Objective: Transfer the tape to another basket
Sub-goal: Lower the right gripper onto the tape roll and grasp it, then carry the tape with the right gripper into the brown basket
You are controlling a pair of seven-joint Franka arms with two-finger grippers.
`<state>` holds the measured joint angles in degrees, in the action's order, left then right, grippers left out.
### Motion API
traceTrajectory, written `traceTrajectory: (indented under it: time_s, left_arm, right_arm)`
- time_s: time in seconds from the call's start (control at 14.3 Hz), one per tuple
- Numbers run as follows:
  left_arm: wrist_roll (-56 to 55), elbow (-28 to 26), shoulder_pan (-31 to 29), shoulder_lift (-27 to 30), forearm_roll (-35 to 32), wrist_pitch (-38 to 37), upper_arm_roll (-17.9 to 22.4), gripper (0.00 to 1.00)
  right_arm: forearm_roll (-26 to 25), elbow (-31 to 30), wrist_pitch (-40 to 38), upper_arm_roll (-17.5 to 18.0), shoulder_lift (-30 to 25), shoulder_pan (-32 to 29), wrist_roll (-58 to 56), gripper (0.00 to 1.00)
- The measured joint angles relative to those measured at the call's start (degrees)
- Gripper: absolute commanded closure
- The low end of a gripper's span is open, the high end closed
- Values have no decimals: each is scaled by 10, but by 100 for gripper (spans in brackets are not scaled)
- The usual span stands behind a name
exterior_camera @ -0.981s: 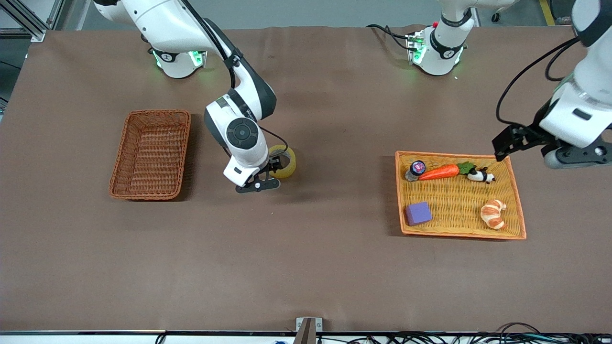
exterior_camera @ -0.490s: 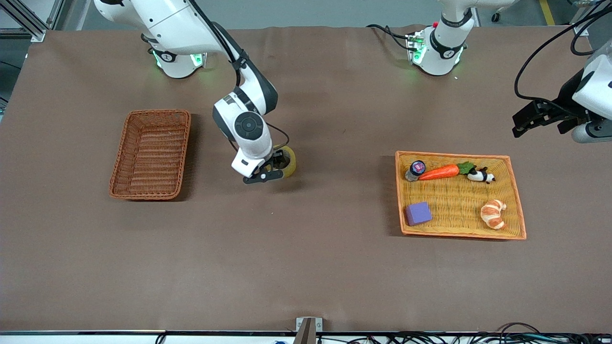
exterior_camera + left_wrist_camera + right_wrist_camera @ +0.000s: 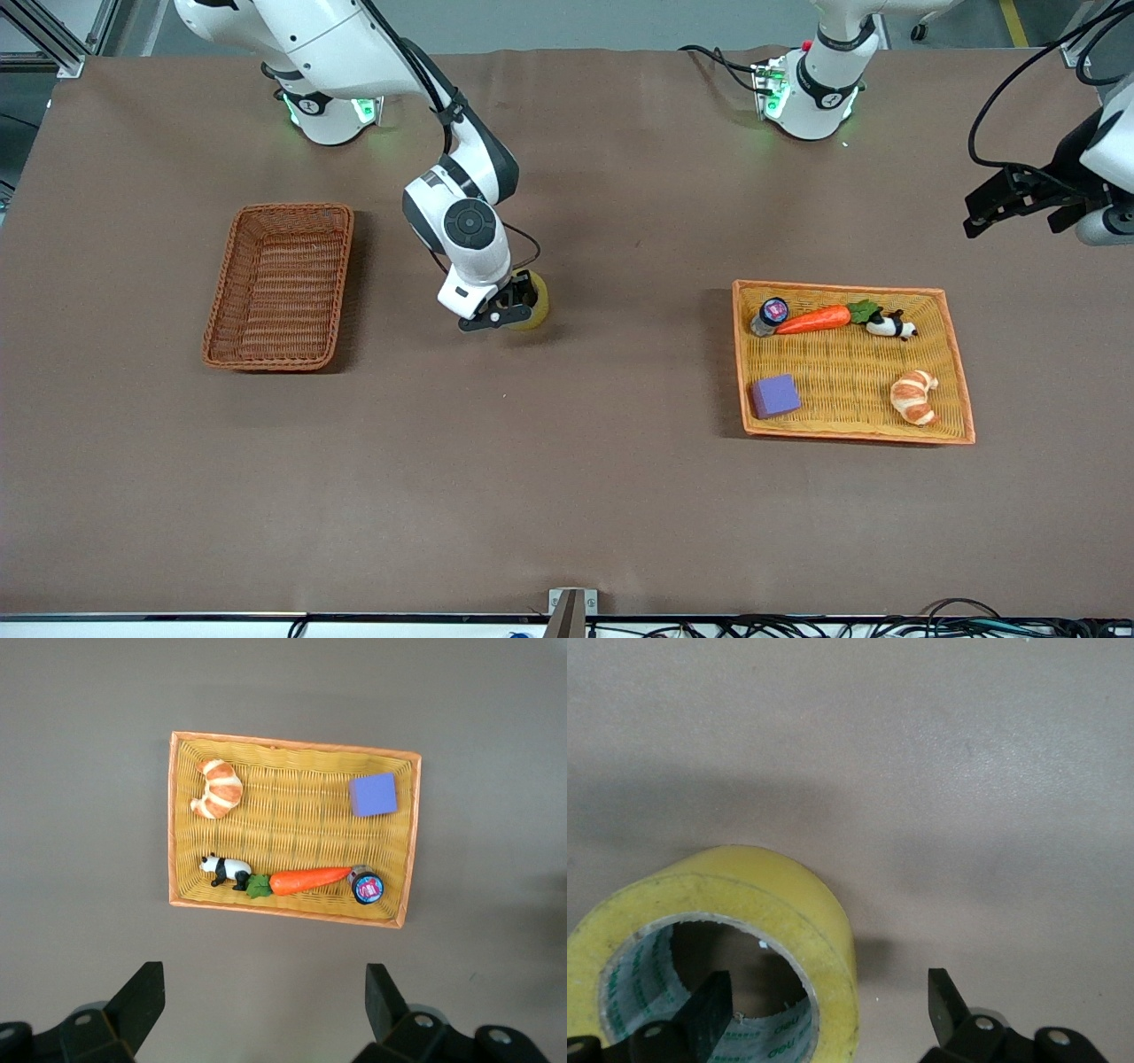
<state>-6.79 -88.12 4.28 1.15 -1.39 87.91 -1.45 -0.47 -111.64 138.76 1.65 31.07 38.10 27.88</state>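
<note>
Mid-table, the right gripper (image 3: pixel 518 306), jaws spread, straddles the translucent yellow tape roll (image 3: pixel 534 301) for grasping; the open left gripper (image 3: pixel 1005 202) waits near its end.

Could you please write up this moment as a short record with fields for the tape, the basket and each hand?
tape: yellowish roll lying on the bare table between the two containers
basket: wicker basket at the right arm's end, nothing inside
right hand: down at the tape, fingers open, one inside the core, one outside the wall
left hand: open, waiting in the air above the yellow tray
</note>
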Motion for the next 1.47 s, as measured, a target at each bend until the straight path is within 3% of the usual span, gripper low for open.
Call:
traceTrajectory:
  time_s: [0.21,0.28,0.63,0.84,0.98,1.19,1.47]
  left_arm:
    - [0,-8,1,4,2,0,-2,0]
    - [0,-9,1,4,3,0,-2,0]
    - [0,-9,1,4,3,1,-2,0]
    - [0,-9,1,5,3,3,-3,0]
    - [0,-9,2,5,3,4,-3,0]
    - [0,-9,3,4,3,9,-4,0]
    - [0,-10,3,4,3,10,-4,0]
  right_arm:
    - [0,-4,4,0,1,0,2,88]
    - [0,-4,4,0,2,0,11,99]
    - [0,2,-10,-3,1,0,40,100]
    - [0,54,-133,-12,-28,-16,47,100]
    - [-2,84,-221,-15,-80,-57,29,100]
    - [-6,87,-325,-19,-167,-161,-90,100]
    - [-24,32,-350,-24,-218,-300,-260,100]
